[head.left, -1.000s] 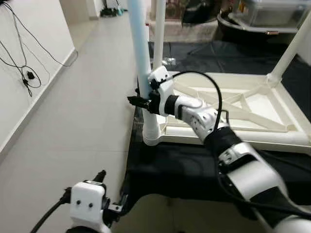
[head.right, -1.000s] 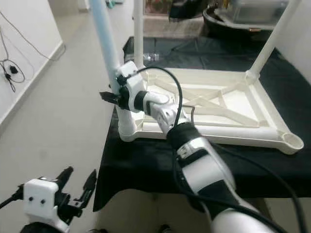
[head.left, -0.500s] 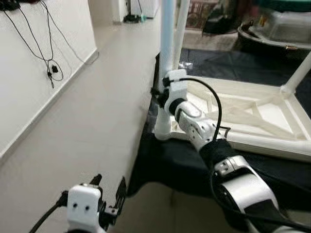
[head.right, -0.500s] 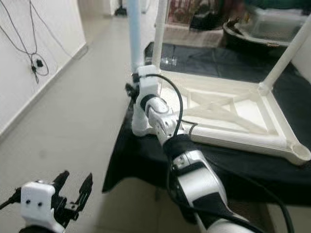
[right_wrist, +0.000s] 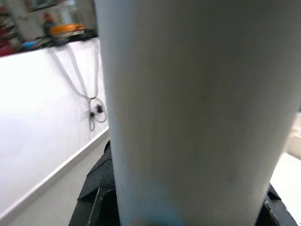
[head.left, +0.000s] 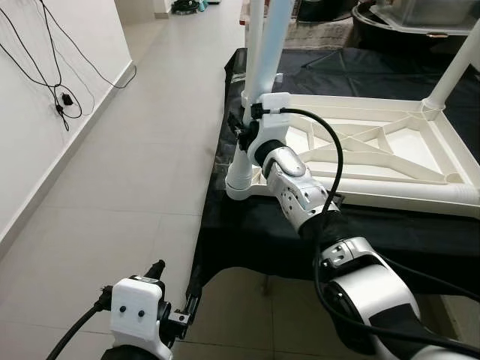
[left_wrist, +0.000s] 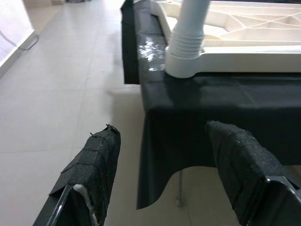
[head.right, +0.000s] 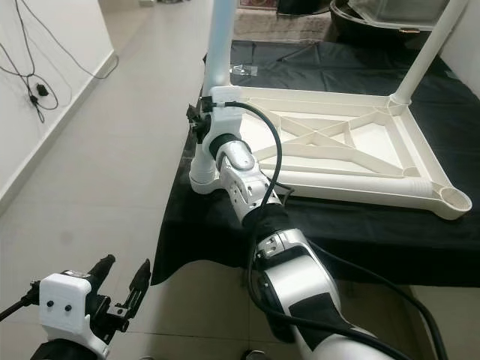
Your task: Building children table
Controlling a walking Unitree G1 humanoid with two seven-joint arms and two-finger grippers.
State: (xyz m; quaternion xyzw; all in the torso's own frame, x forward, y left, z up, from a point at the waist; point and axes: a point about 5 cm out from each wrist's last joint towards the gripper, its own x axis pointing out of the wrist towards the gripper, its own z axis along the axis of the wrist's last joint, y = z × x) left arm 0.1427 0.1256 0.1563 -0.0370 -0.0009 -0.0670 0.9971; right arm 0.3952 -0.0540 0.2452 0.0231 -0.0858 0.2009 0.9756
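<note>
one white plastic table frame (head.left: 375, 161) was laid upside down on a black cloth (head.left: 247, 232), its three tubular legs upright. the near-left leg (head.left: 266, 56), smooth and round, was clamped by the right gripper (head.left: 244, 135). the left gripper (left_wrist: 164, 179) was held spread wide, low beside the cloth.

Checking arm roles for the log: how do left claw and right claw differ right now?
Left claw is open and holds nothing; right claw is shut on the pale blue table leg.
Left claw hangs low over the floor tiles, short of the black cloth; right claw is raised at the upturned tabletop's near corner socket.
Both have black fingers.
</note>
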